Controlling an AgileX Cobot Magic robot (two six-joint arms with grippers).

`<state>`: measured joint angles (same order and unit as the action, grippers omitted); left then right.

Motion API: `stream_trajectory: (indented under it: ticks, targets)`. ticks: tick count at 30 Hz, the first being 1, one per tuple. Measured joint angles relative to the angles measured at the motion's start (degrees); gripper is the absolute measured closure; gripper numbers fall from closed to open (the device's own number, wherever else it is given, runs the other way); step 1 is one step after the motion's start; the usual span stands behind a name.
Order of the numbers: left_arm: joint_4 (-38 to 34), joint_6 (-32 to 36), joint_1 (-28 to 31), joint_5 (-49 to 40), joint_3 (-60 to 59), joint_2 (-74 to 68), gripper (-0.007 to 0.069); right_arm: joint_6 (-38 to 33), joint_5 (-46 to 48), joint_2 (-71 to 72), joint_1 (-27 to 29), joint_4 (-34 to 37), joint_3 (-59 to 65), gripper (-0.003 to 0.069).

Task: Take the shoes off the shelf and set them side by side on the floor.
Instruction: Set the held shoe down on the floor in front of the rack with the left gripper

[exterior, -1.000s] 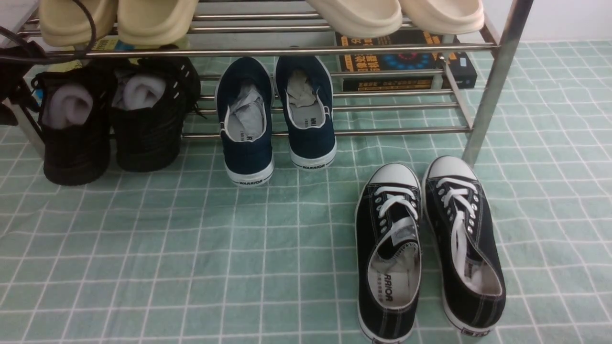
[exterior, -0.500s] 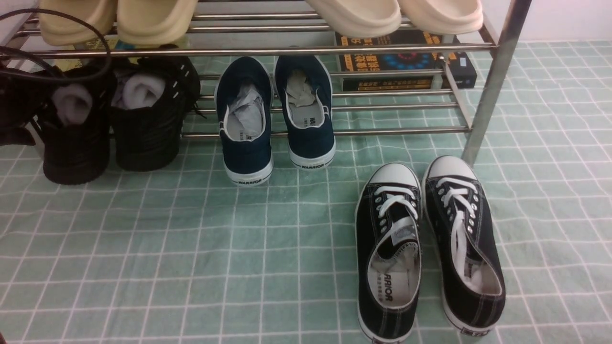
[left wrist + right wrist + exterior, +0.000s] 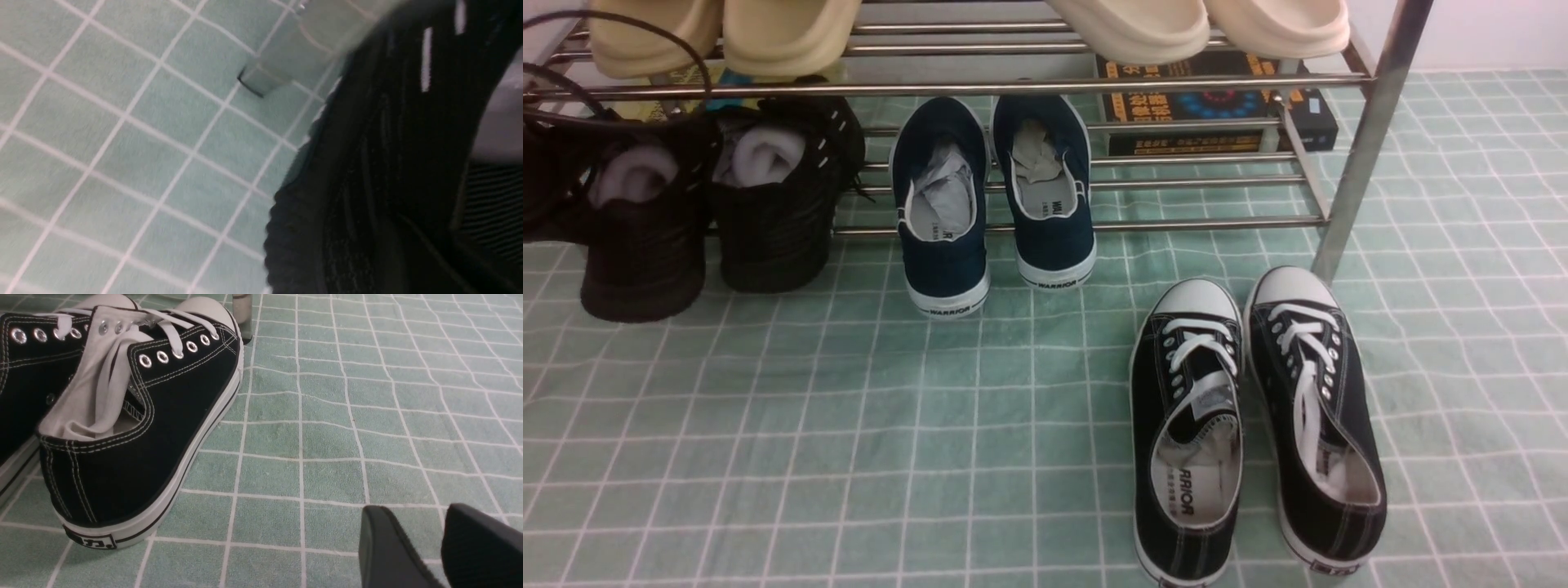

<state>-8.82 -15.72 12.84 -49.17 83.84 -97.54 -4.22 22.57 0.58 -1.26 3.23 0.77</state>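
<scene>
While both black knit shoes (image 3: pixel 768 220) sit at the far left of the shelf (image 3: pixel 1094 84), lower tier, their heels face the camera and hang over the front bar onto the floor (image 3: pixel 849 425). White-grey stuffing shows in both. The left shoe (image 3: pixel 645 261) leans slightly outward, just beside its mate. At its outer side is the left gripper (image 3: pixel 556 180), mostly out of frame and closed. The wrist view shows a ribbed pad (image 3: pixel 494 192) against the shoe's collar next to the stuffing, so it reads as clamped on that shoe. Navy slip-ons (image 3: pixel 996 196) sit next along the same tier, heels also over the bar. Beige slippers (image 3: pixel 727 33) are on the upper tier, with a dark box (image 3: pixel 1217 106) behind the rack. Black canvas sneakers (image 3: pixel 1250 416) lie side by side on the floor, near the right shelf leg (image 3: pixel 1364 147). Low over bare floor beside them, the right gripper (image 3: pixel 421 522) has its jaws apart and holds nothing.
</scene>
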Motion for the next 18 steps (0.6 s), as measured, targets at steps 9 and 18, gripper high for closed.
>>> stream_trajectory:
  ticks: [9,18]
  targets:
    - [7.5,1.7,0.0,-14.4,0.3,17.1,0.0610,0.0,0.0,0.0,0.0,0.0,0.0,0.0421]
    - [11.8,-1.5,0.0,-21.4,-4.4,28.3,0.0607,0.0,0.0,0.0,0.0,0.0,0.0,0.0421]
